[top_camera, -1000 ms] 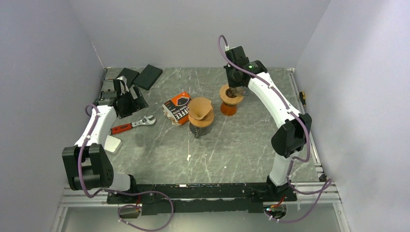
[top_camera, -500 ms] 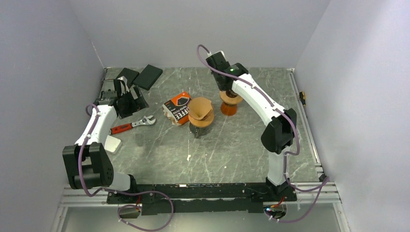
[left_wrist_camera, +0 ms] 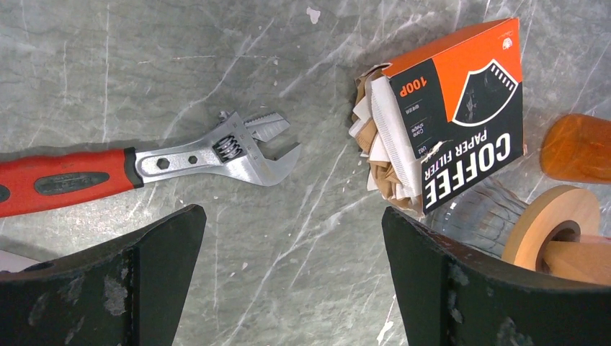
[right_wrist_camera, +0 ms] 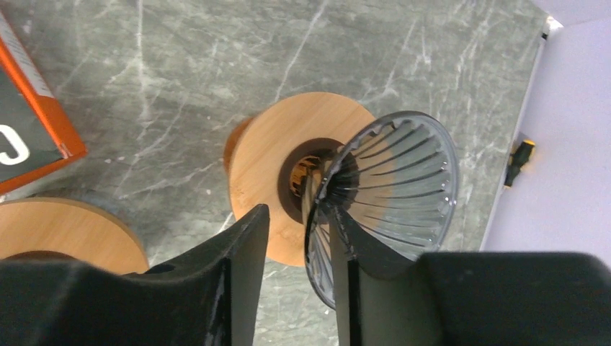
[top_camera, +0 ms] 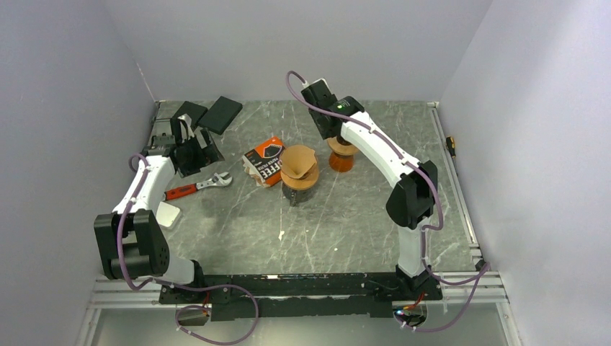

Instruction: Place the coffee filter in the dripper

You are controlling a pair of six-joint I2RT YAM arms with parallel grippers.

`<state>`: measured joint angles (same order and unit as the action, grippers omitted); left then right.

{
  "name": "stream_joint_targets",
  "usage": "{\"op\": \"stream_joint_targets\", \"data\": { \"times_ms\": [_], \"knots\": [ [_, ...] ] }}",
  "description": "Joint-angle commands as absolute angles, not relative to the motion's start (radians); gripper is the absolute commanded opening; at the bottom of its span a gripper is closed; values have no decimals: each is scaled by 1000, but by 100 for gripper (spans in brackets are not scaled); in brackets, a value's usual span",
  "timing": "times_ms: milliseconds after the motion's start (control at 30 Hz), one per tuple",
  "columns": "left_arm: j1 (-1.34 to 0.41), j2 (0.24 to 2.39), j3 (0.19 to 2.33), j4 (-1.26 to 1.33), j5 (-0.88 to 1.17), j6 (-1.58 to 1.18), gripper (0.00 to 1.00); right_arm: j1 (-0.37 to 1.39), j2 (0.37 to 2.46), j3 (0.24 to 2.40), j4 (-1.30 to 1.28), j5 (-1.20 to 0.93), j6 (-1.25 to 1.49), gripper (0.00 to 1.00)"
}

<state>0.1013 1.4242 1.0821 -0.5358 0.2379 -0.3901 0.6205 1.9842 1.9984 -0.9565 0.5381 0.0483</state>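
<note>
A brown paper coffee filter (top_camera: 299,162) sits as a cone on a wooden collar atop a glass vessel (top_camera: 297,189) mid-table. More filters (left_wrist_camera: 378,144) spill from the orange and black filter box (left_wrist_camera: 461,108). The dripper, a clear ribbed glass cone (right_wrist_camera: 403,173), leans tilted on the wooden ring (right_wrist_camera: 277,155) of an orange stand (top_camera: 341,160). My right gripper (right_wrist_camera: 299,213) is right over it, open. One finger is inside the cone against its rim, the other stands off it with a gap. My left gripper (left_wrist_camera: 292,216) hangs wide open and empty above the table near the wrench, far left.
A red-handled adjustable wrench (left_wrist_camera: 166,162) lies left of the filter box. Two black flat pads (top_camera: 220,114) rest at the back left corner, and a white block (top_camera: 168,214) lies by the left arm. Walls close in on the left, back and right.
My right arm has swung left over the orange stand, and its jaws have opened from shut on the dripper's rim. The left arm has stayed put.
</note>
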Motion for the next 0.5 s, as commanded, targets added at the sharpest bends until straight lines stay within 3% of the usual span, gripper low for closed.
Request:
{"op": "stream_joint_targets", "data": {
  "times_ms": [0, 300, 467],
  "knots": [
    [104, 1423, 1117, -503, 270, -403, 99, 610, 1932, 2013, -886, 418, 71, 44],
    [78, 1485, 1266, -495, 352, -406, 100, 507, 1871, 1996, -824, 77, 172, 64],
    [-14, 1553, 1410, -537, 297, -370, 100, 413, 1817, 1934, -784, -59, 226, 68]
  ]
}}
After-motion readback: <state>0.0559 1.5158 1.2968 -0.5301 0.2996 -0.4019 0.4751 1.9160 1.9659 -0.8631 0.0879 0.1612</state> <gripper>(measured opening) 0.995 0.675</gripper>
